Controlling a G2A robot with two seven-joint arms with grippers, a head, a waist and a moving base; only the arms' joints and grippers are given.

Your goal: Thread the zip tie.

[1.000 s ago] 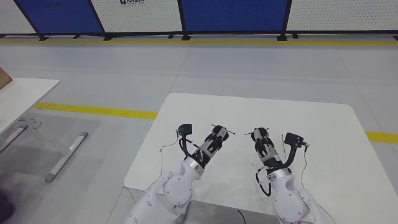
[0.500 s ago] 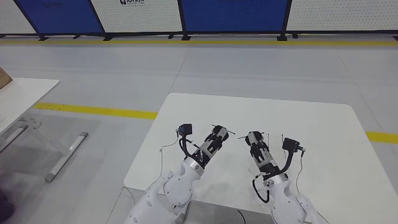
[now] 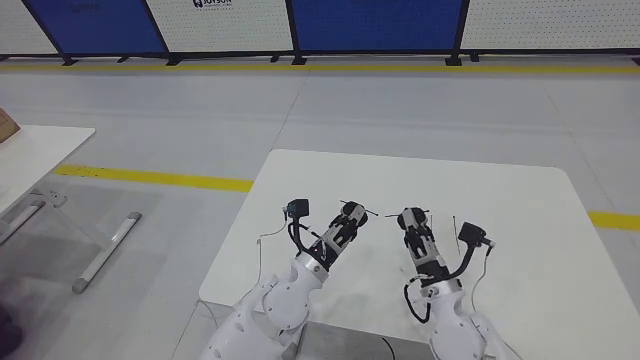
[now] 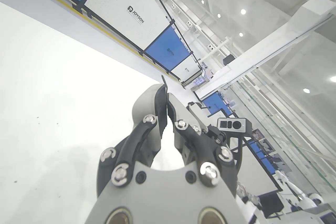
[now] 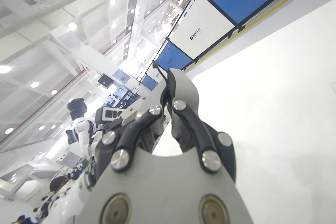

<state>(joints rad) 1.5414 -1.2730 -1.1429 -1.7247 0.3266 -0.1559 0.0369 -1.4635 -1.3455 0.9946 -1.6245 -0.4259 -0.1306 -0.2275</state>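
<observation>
Over the white table (image 3: 480, 185) my left gripper (image 3: 354, 217) is shut on a thin black zip tie strip (image 4: 163, 81), whose tip pokes out past the fingertips. My right gripper (image 3: 411, 221) sits a short gap to its right, shut on a black zip tie end (image 5: 157, 65) with a small squarish head sticking out. From above both show as short dark slivers, the strip (image 3: 362, 205) and the head end (image 3: 398, 215), pointing toward each other and apart. Fingers hide the rest of the tie, so I cannot tell whether the two ends belong to one tie.
The table's left edge (image 3: 235, 230) lies close to the left arm, with grey floor and a yellow line (image 3: 150, 176) beyond. Another white table (image 3: 40, 155) stands far left. Bare tabletop stretches behind both grippers, and two thin dark strips lie on the table just right of my right gripper.
My right gripper has shifted slightly left, toward the left gripper, and the gap between the two tie ends is smaller. The left arm has kept still.
</observation>
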